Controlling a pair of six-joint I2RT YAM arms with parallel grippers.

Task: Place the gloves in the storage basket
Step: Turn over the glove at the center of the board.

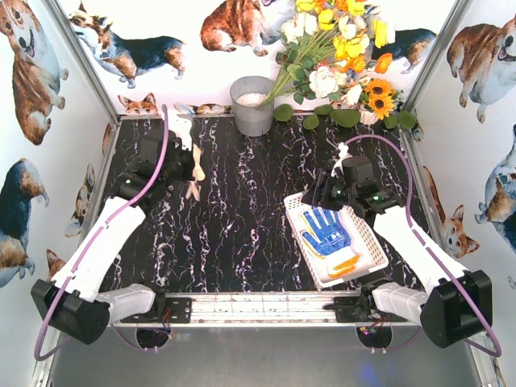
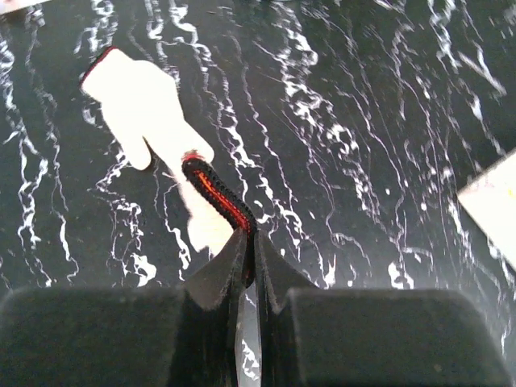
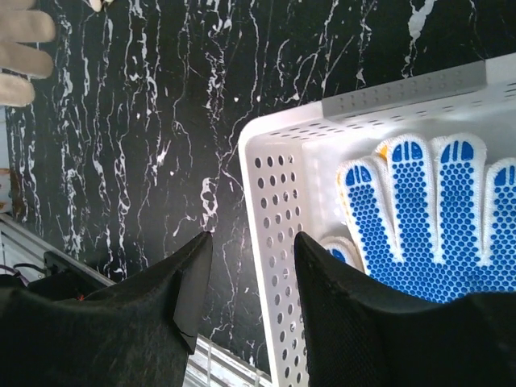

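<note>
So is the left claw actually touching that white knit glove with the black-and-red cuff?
Touching. The left wrist view shows the left claw pinched shut on the black-and-red cuff of the white knit glove.

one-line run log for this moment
left end effector: shut on white glove cuff | right end effector: open at storage basket corner | basket: blue-dotted glove inside

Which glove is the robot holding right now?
The plain white glove pinched by its red-edged cuff in the left gripper; the other white one lies loose on the table.
</note>
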